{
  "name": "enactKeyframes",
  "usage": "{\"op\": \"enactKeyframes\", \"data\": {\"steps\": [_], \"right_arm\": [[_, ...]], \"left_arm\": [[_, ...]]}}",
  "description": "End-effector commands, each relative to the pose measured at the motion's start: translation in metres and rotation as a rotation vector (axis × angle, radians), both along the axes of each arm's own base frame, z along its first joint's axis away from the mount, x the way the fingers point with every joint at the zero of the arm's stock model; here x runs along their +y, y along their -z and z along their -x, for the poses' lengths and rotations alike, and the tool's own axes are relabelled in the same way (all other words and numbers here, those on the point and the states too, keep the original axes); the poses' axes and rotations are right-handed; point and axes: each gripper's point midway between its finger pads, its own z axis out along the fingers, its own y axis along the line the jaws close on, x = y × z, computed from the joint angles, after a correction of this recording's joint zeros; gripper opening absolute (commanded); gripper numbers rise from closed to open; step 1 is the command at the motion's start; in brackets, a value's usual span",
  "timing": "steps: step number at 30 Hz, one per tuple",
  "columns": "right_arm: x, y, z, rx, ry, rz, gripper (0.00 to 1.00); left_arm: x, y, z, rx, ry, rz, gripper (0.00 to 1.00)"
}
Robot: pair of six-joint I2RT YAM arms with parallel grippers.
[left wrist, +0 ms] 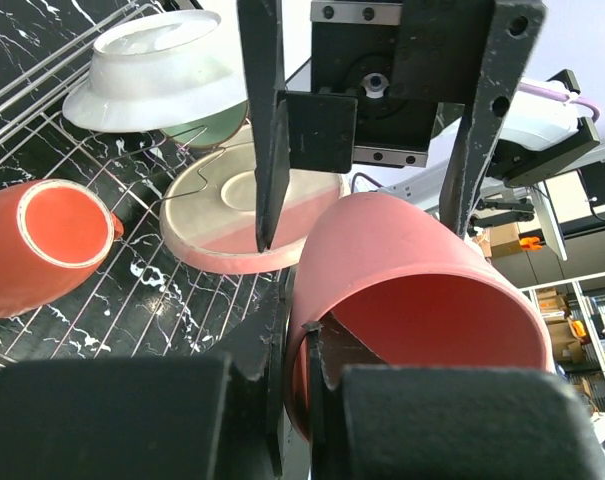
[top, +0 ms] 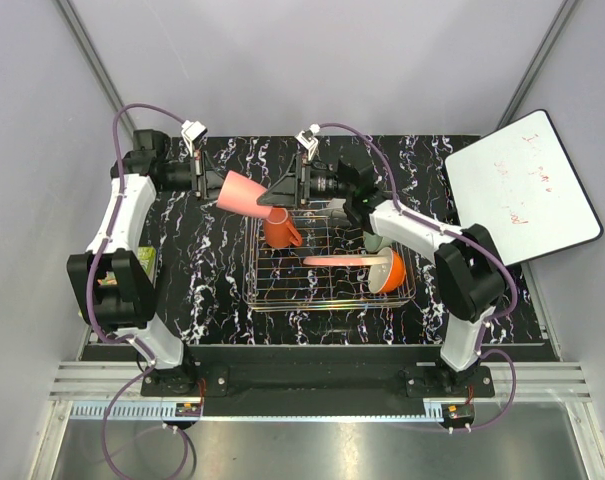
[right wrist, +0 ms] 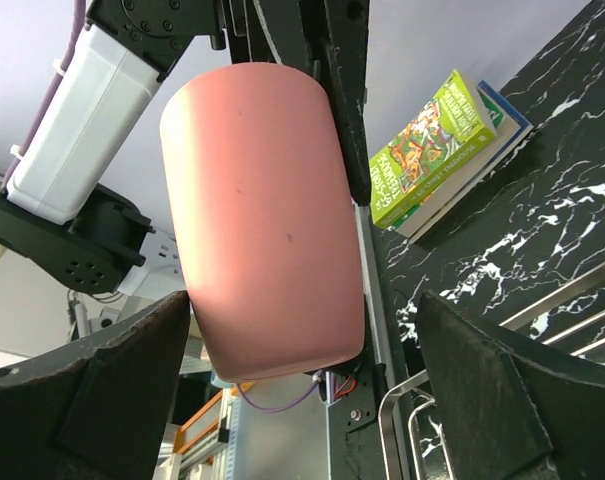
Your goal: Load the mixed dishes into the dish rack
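My left gripper [top: 214, 185] is shut on the wall of the smaller pink mug [top: 244, 192], one finger inside the rim and one outside [left wrist: 300, 330]. It holds the mug on its side in the air at the far left corner of the dish rack [top: 327, 305]. My right gripper [top: 277, 190] is open, with a finger on either side of the mug's base [right wrist: 272, 220] and a gap on each side. In the rack are the orange mug [top: 280, 230], the pink-and-peach plate [top: 347, 261], the orange bowl [top: 390, 270] and the pale green bowl [left wrist: 207, 130].
A green book [right wrist: 432, 150] lies on the black marble table [top: 212, 290] to the left of the rack. A whiteboard [top: 522, 190] leans at the right. A white dish [left wrist: 162, 70] stands behind the pale green bowl in the rack.
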Motion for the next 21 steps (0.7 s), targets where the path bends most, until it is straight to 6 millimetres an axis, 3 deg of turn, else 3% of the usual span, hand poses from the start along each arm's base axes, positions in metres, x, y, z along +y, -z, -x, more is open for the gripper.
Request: {"op": "enactKeyframes", "data": {"steps": [1, 3, 7, 19, 21], "right_arm": [[0.001, -0.033, 0.003, -0.076, -0.041, -0.083, 1.00], [0.001, -0.034, 0.003, -0.072, -0.045, -0.085, 1.00], [0.002, -0.037, 0.004, -0.074, -0.063, -0.095, 0.85], [0.010, -0.034, 0.005, -0.044, -0.112, -0.080, 0.84], [0.011, -0.033, 0.003, -0.041, -0.110, -0.078, 0.80]], "left_arm": [[-0.004, -0.047, 0.021, -0.070, 0.136, 0.188, 0.00], [-0.004, -0.045, 0.019, -0.076, 0.136, 0.187, 0.00], [-0.006, -0.044, 0.018, -0.068, 0.140, 0.190, 0.00], [-0.006, -0.043, 0.000, -0.073, 0.126, 0.194, 0.00], [-0.005, -0.041, 0.000, -0.079, 0.121, 0.191, 0.00]]}}
